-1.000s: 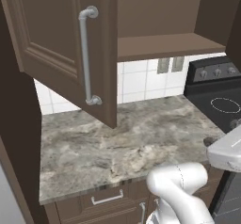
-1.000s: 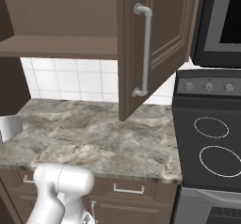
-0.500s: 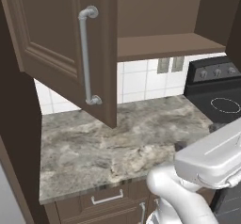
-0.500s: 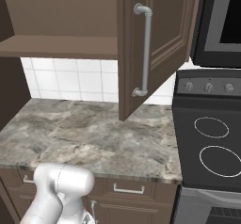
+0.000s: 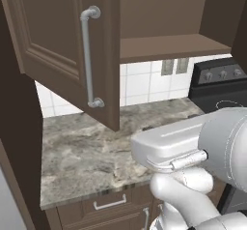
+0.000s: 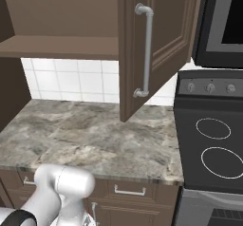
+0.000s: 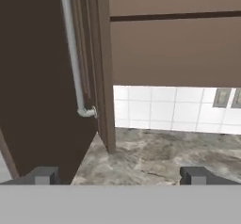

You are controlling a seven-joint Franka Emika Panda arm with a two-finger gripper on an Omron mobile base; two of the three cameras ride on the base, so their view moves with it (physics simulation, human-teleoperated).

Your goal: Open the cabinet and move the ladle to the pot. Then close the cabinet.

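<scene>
Arm swung up across left base view within last second; kitchen in right base view unchanged; base not driven. Gripper (image 7: 120, 176) fingers spread wide, nothing between them, aimed at cabinet (image 5: 164, 16). Both doors swung open; left door's handle (image 7: 73, 53) up and left of fingers, well apart; shelf (image 7: 174, 17) above and ahead. Ladle and pot: cannot tell where; counter (image 6: 95, 139) ahead of fingers. Judgement: opening step done; arm repositioning to reach shelf; ladle must be located first; closing remains.
</scene>
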